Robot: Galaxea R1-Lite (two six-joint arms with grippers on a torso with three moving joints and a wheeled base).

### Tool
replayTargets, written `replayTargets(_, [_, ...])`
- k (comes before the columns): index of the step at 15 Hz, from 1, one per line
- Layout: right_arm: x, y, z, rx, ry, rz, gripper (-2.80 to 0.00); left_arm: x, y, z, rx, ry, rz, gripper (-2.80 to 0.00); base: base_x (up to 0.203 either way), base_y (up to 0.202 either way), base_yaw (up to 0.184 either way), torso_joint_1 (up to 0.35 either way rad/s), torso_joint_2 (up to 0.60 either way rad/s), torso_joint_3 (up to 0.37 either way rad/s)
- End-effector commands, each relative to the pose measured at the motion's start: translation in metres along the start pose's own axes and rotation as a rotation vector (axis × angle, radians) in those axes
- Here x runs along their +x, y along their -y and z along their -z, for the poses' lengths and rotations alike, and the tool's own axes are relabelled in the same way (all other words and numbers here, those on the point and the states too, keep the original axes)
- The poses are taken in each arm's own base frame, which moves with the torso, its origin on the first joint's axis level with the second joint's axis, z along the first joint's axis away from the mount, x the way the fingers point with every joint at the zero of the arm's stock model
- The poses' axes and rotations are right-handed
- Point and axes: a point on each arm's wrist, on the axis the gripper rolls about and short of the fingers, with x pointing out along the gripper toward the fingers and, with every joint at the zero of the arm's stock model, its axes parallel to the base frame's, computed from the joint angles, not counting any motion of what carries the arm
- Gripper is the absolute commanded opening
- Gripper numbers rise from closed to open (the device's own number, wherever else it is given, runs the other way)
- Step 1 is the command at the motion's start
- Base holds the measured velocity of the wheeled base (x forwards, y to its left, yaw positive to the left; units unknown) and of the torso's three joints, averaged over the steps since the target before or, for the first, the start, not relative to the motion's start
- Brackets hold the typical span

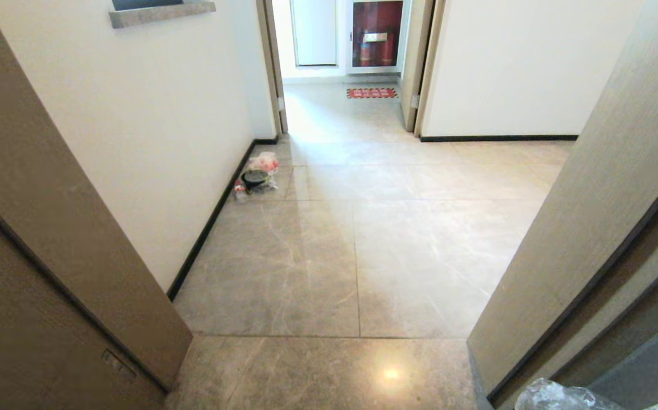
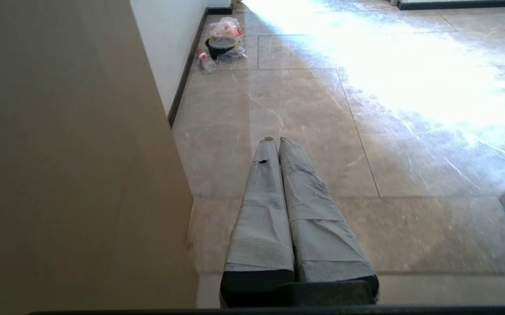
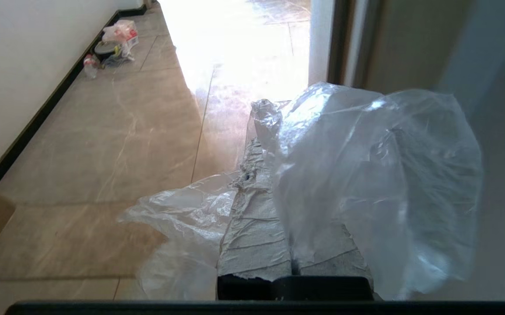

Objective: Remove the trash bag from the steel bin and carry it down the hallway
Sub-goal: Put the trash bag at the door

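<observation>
The trash bag (image 3: 366, 175) is thin, clear and crinkled. It billows over and beside my right gripper (image 3: 264, 148), whose taped fingers are shut on it; a corner of the bag (image 1: 556, 397) shows at the head view's lower right edge. My left gripper (image 2: 275, 140) hangs above the floor tiles, shut with nothing between its fingers. The hallway (image 1: 363, 228) of beige-grey marbled tiles stretches ahead past the doorway. The steel bin is out of view.
Tan door-frame panels stand close on the left (image 1: 49, 199) and right (image 1: 591, 199). A litter pile (image 1: 257, 173) with a red-and-white bag, a black bowl and a bottle (image 2: 206, 62) lies by the left wall. A far doorway has a red mat (image 1: 371, 92).
</observation>
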Motion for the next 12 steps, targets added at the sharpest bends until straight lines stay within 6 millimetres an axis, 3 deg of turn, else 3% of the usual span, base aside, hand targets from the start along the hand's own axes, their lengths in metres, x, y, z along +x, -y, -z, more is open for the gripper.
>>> replayTargets(1, [0.0002,0.0,0.0004,0.0,-0.003,0.0,-2.8,0.0,0.0,0.0001,0.0,-0.001,0.0,-2.8,0.194,0.0,-0.002,0.004,0.0,-0.001])
replayTargets(12, [0.0002,0.0,0.0004,0.0,-0.003,0.0,-2.8,0.0,0.0,-0.0001,-0.001,0.001,0.0,-2.8,0.192,0.0,0.0,0.003,0.0,0.001])
